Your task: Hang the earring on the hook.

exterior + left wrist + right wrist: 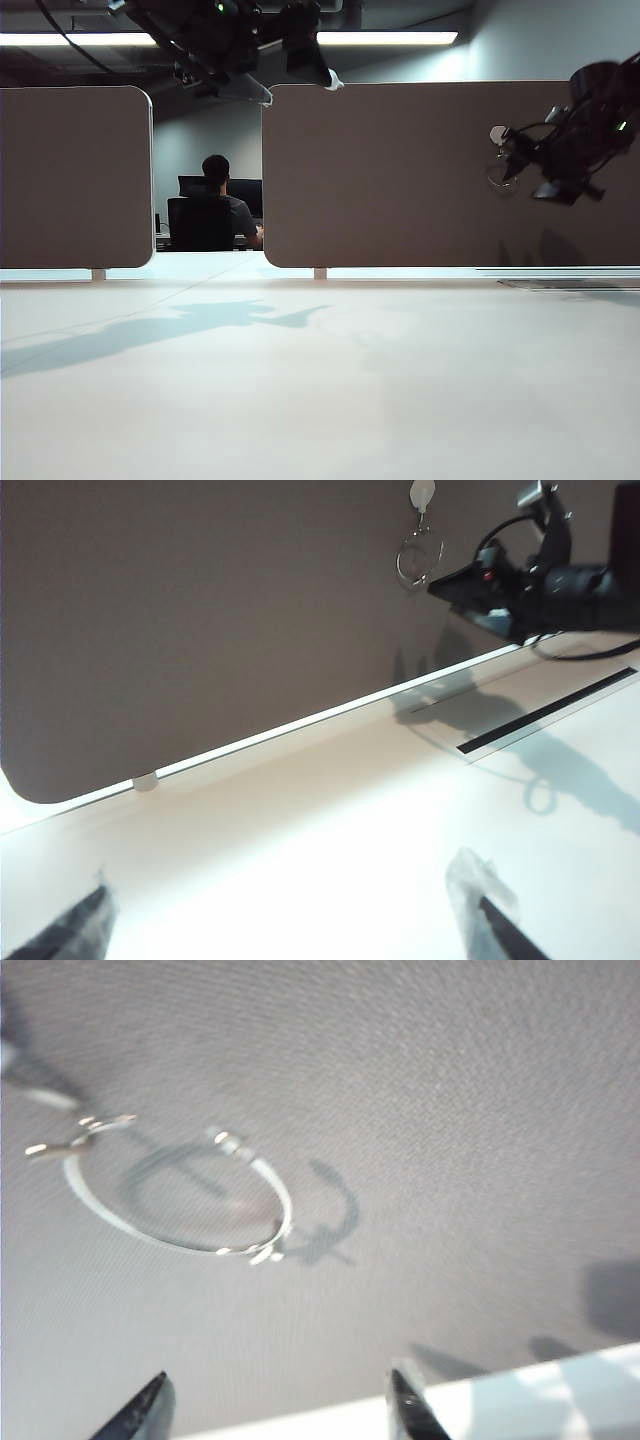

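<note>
Silver wire of the earring (178, 1200) hangs from the hook (422, 494) on the brown partition panel (400, 170), just ahead of our right gripper (275, 1405), whose fingers stand parted and empty. We judge the hanging done, so the step is a clean retreat: draw those fingers straight back without brushing the hoop. Our left gripper (290, 920) waits wide open, holding nothing, well apart from it.

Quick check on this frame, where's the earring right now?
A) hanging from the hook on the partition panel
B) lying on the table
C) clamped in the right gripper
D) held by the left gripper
A. The earring dangles from the hook on the brown partition panel; the right gripper is open beside it, and the left gripper is open and empty above the table.
</note>
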Action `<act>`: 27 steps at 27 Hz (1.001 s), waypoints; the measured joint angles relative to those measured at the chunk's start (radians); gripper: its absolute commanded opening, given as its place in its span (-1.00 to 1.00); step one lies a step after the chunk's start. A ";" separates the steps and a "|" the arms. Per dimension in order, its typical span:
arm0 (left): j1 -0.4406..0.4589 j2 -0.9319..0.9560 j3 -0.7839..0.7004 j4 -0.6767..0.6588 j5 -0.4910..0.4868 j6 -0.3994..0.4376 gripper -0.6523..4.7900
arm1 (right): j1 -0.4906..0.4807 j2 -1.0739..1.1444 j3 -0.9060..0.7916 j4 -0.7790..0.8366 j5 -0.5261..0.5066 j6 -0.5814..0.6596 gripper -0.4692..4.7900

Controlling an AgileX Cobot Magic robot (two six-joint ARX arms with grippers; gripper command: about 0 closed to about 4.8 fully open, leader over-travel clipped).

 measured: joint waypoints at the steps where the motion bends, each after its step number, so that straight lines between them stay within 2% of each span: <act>1: 0.000 -0.014 0.000 -0.010 0.000 0.000 1.00 | -0.008 -0.023 -0.002 -0.038 -0.021 -0.035 -0.36; 2: 0.000 -0.032 -0.001 -0.011 0.000 0.000 0.97 | -0.014 -0.044 -0.003 -0.069 -0.036 -0.064 -0.62; 3: 0.000 -0.048 0.000 -0.006 0.000 0.000 0.77 | -0.018 -0.067 -0.003 -0.095 -0.051 -0.097 -0.85; 6: 0.000 -0.107 0.002 0.019 -0.001 0.002 -0.12 | -0.026 -0.169 -0.002 -0.195 -0.080 -0.230 -0.86; 9: 0.000 -0.162 0.002 -0.001 -0.004 0.002 -0.80 | -0.023 -0.260 0.005 -0.281 -0.087 -0.301 -0.86; 15: 0.000 -0.317 0.001 -0.160 -0.023 0.001 -0.78 | -0.011 -0.426 -0.012 -0.515 -0.076 -0.431 -0.86; 21: 0.000 -0.564 0.001 -0.418 -0.263 -0.006 -0.78 | 0.100 -0.705 -0.206 -0.502 -0.008 -0.486 -0.86; 24: -0.001 -0.763 -0.013 -0.527 -0.293 -0.047 -0.78 | 0.198 -0.941 -0.485 -0.490 0.122 -0.571 -0.86; 27: -0.003 -0.970 -0.144 -0.587 -0.296 -0.082 -0.78 | 0.271 -1.187 -0.806 -0.392 0.144 -0.535 -0.86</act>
